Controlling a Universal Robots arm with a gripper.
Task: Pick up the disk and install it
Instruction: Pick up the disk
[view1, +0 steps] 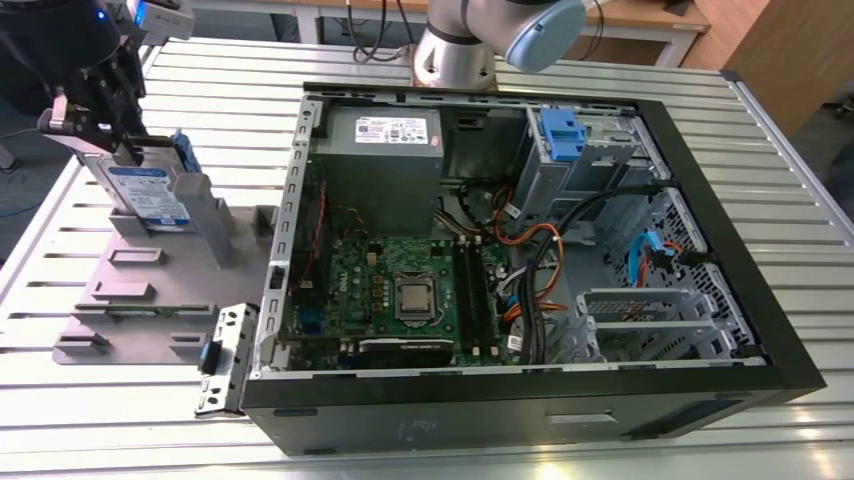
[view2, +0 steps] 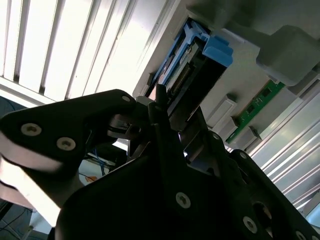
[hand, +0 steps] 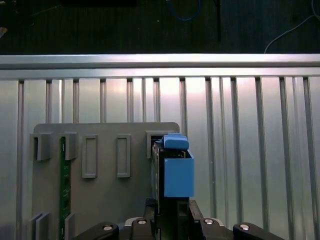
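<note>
Because the disk (view1: 144, 195) stands on edge in a slot of the grey fixture (view1: 134, 300), its narrow upper end is free for the gripper (view1: 118, 148). The gripper meets it from above with a finger on each flat face and appears clamped on it. I cannot tell whether the disk has left its slot. In the first wrist view the blue bracket (hand: 178, 175) sits between the fingers. The fixture lies on the slatted table (view1: 107, 430) just beside the open computer case (view1: 467, 415), so parts wait near where they belong.

Shiny ribbed metal table (view1: 774, 200), matt grey plastic fixture (view1: 147, 300), blue plastic bracket (hand: 178, 172) on disk (view1: 147, 195).
</note>
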